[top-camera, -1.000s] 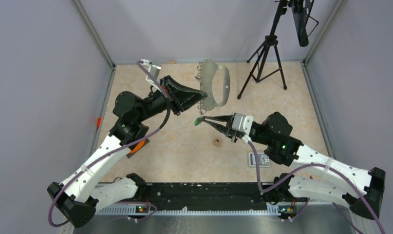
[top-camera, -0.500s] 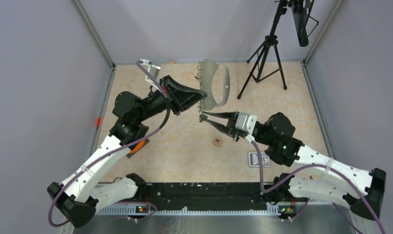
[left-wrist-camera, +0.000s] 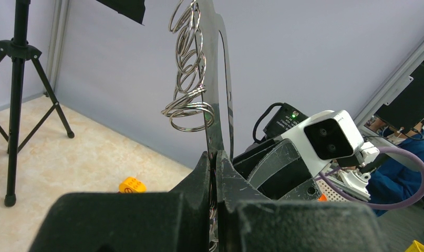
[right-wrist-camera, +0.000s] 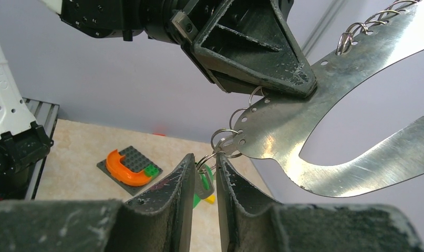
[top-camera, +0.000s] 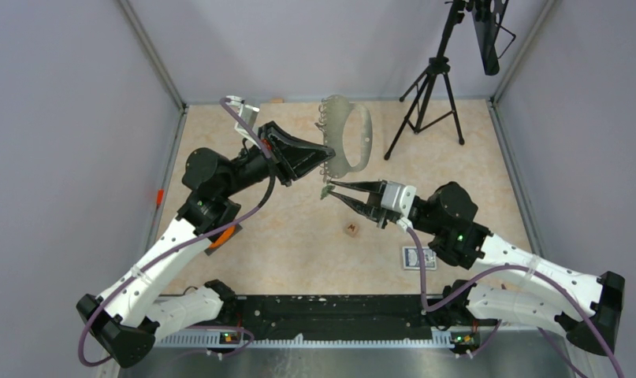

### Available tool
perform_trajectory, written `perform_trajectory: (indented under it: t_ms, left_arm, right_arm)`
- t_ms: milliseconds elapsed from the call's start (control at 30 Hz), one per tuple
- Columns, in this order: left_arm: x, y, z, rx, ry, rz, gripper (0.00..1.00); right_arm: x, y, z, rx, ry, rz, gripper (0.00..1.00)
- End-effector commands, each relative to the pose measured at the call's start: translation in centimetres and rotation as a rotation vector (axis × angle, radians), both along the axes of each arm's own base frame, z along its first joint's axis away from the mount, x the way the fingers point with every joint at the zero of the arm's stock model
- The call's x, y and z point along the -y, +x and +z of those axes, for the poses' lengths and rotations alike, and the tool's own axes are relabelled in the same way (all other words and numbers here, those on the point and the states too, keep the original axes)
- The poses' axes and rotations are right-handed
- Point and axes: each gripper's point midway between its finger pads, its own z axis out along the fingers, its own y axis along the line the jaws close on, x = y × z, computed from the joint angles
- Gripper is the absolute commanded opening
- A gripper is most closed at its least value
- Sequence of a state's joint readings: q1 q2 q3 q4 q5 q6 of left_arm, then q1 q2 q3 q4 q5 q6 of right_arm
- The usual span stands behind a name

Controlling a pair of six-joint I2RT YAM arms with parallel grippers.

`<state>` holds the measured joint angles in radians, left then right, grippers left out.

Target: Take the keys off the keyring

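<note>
In the top view, your right gripper (top-camera: 330, 189) is sitting in the middle of the frame, a bit higher than a second ago, and is hardly moving now. Your left gripper (top-camera: 324, 158) is pinching the keyring (top-camera: 366, 134) just above it

In the left wrist view, you are squeezing its edge tight, low in the middle

In the right wrist view, you are holding your fingers slightly open around the keys (right-wrist-camera: 203, 185) at the bottom middle. They are hanging on the keyring, so I think you are getting ready to pull
</note>
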<state>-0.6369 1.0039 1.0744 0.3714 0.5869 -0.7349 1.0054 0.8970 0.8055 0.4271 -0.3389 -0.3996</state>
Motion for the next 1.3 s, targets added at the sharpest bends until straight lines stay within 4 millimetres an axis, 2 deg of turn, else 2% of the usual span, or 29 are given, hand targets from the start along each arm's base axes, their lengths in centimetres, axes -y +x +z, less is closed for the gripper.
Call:
perform_trajectory:
  t_ms: [0, 867, 1267]
  left_arm:
    - [-0.51, -1.11, 2.12, 0.071, -0.056, -0.016, 0.00]
    - [-0.46, -1.11, 2.01, 0.068, -0.057, -0.020, 0.00]
    - [-0.50, -1.19, 2.03, 0.068, -0.056, -0.021, 0.00]
  right_arm:
    - [0.00, -0.45, 0.79, 0.013, 0.032, 0.024, 0.21]
    - [-0.69, -0.54, 0.05, -0.002, 0.009, 0.051, 0.18]
    - [-0.59, -0.35, 0.10, 0.003, 0.000, 0.037, 0.09]
